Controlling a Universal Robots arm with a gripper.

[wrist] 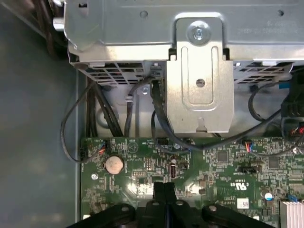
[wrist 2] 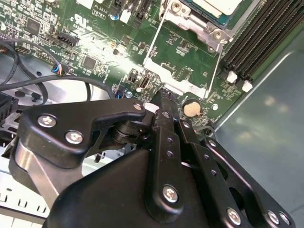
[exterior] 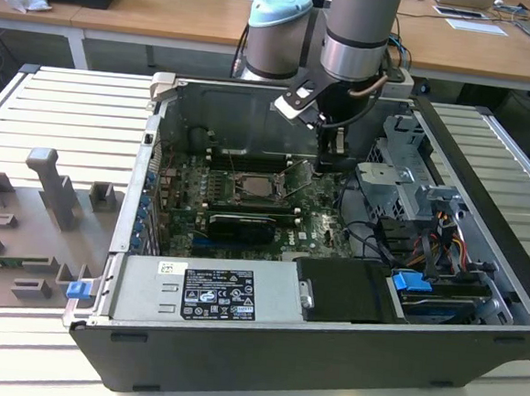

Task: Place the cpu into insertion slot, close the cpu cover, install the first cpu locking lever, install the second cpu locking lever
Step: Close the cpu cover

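- My hand (wrist: pixel 164 186), fingers closed on nothing, hangs near the insertion slot (exterior: pixel 253 186).
- Around the slot: open computer case (exterior: pixel 280 360) on ribbed metal tabletop (exterior: pixel 61 99); wooden desks (exterior: pixel 169 12) beyond.

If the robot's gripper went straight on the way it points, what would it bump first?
Probably the green motherboard, close to the round coin battery. The gripper points down at it, fingers shut; how big the gap is, I can't tell.

Silver-grey arm (exterior: pixel 356 26) with pale blue joint cap (exterior: pixel 280 7); black fingers (wrist: pixel 159 192) on silver-screwed black linkage (wrist 2: pixel 166 156).
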